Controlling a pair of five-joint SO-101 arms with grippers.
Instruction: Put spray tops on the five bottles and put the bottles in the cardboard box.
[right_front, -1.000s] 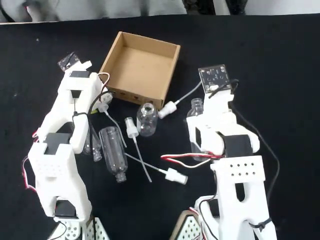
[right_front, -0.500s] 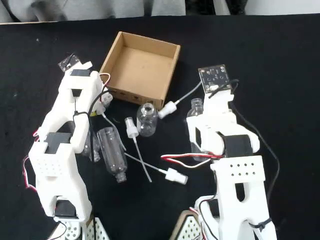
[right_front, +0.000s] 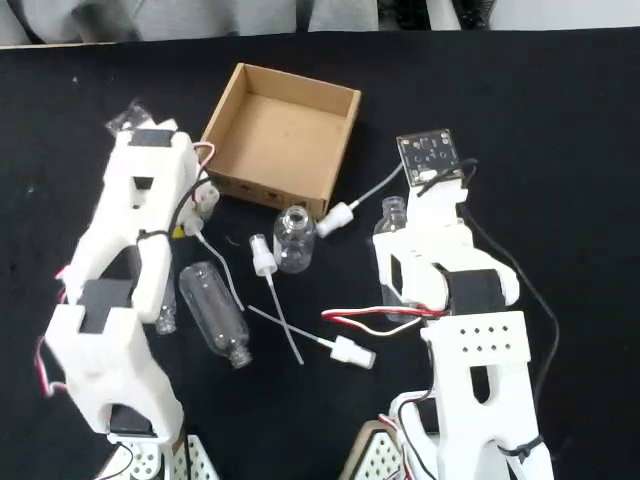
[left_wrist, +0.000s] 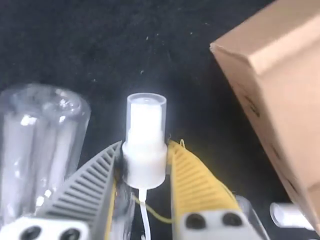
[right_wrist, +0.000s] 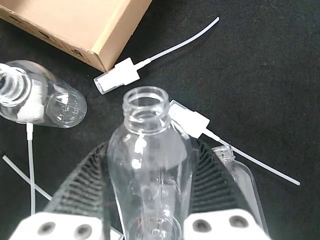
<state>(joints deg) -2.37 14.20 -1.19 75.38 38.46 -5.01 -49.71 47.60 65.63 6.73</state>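
Now the left gripper has risen off the surface, clamped on a spray top just beside the cardboard box — its tube trailing — while the right gripper stays closed around an upright, uncapped bottle, so capping looks next.

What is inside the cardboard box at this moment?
Inside the cardboard box only its bare brown floor can be seen; nothing lies on it. The near wall may cover a narrow strip of floor just behind it.
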